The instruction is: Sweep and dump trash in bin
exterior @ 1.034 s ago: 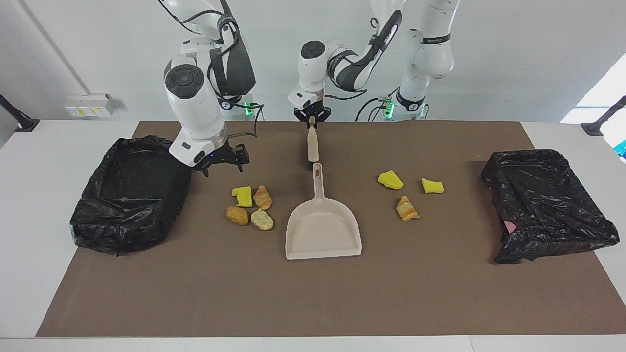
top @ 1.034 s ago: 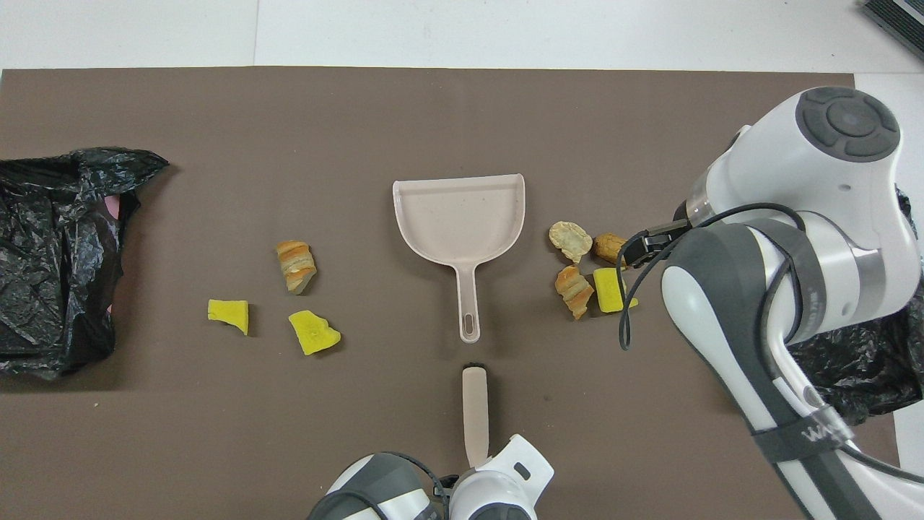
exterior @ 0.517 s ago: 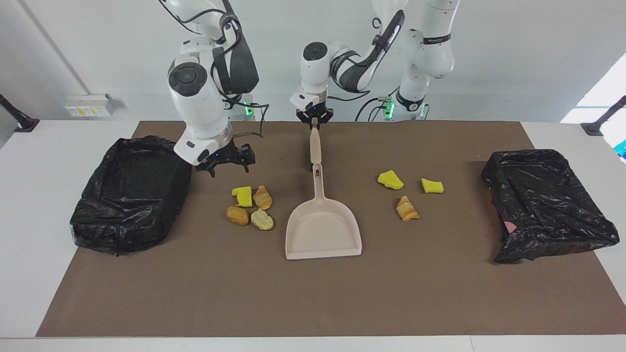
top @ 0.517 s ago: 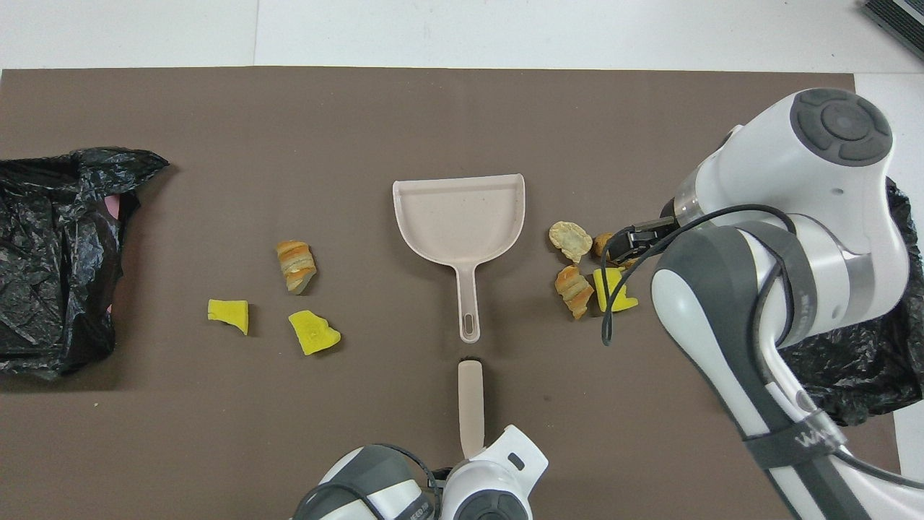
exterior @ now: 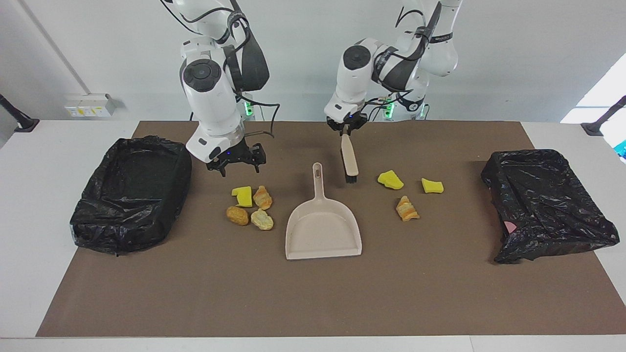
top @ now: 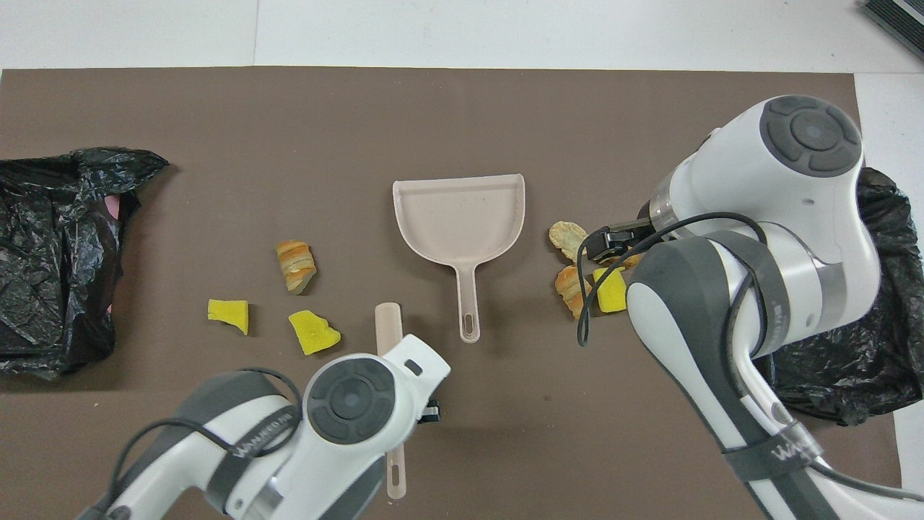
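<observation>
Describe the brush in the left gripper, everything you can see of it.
The brush is a slim beige tool that looks like plastic, with short dark bristles at its lower end. The left gripper is shut on its top end, so it hangs at a slant, bristles down, beside the dustpan handle, toward the left arm's end of the table.

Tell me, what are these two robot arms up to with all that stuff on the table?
They are cleaning up. The left hand is shut on a small brush, which hangs near the dustpan lying on the brown mat. The right hand hangs open over four scraps. Three more scraps lie toward the left arm's end. None is in the dustpan yet. A bin lined with a black bag sits at the right arm's end, another black bag at the left arm's.
</observation>
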Controlling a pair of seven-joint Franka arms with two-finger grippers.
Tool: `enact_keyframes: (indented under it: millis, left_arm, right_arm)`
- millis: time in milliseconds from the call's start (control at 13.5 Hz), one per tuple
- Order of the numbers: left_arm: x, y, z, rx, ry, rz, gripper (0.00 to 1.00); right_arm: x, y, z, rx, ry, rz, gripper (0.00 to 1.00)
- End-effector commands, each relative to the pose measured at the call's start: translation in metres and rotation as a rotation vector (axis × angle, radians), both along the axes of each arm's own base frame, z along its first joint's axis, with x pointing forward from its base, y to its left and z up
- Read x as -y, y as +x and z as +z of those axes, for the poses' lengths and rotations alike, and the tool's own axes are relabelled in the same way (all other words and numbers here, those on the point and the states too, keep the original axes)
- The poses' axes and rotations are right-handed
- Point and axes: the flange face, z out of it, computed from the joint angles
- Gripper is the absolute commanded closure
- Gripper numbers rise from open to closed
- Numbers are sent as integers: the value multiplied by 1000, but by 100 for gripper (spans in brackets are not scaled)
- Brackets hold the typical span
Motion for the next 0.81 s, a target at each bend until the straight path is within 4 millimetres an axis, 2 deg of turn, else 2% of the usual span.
enact_keyframes:
  millis: [0,148,296,517,591,739]
  left_arm:
    - [-63,36,32,14,31,56,100]
    - [-99,56,31,23,84,112,100]
    - [-144,73,26,31,130,180,100]
    - [-212,81,14,38,203,267,100]
    - [-235,81,11,38,211,283,100]
    - [-280,74,3,25,190,247,100]
  right_arm:
    - [-32,0,-16,8,46,-61,0]
    - [-74,1,-37,40,33,-28,0]
    - [-111,4,-62,58,34,18,0]
    - [-162,-6,-100,81,38,38,0]
    - [-174,-11,-105,82,38,36,0]
    - [-178,-16,-111,66,33,39,0]
